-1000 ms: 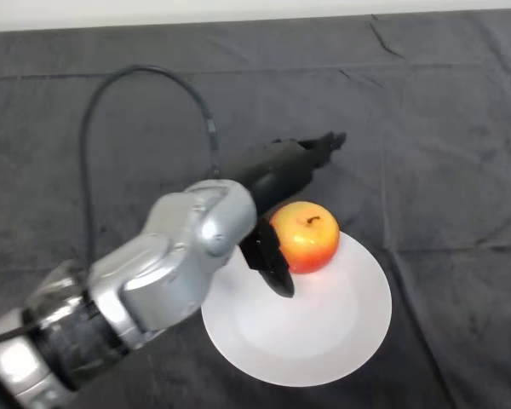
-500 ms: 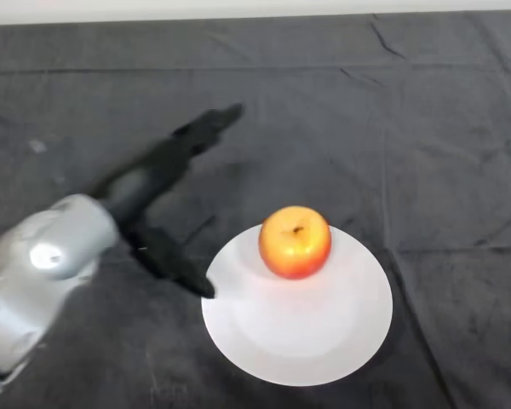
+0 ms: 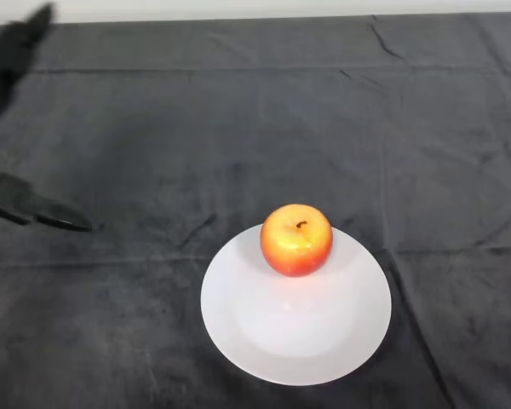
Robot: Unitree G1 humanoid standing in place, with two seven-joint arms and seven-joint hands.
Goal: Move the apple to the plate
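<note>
A red and yellow apple (image 3: 296, 239) stands upright, stem up, on the far part of a white round plate (image 3: 295, 328). My left hand (image 3: 25, 205) is at the view's far left edge, well away from the plate. Its thumb is well above the cloth and its fingers (image 3: 13, 58) reach up toward the top left corner. The hand is open and holds nothing.
Dark wrinkled cloth (image 3: 426, 153) covers the whole table. A pale strip (image 3: 238, 8) runs along the table's far edge.
My left hand has drawn back to the left, from the plate to the view's edge. The apple stays on the plate.
</note>
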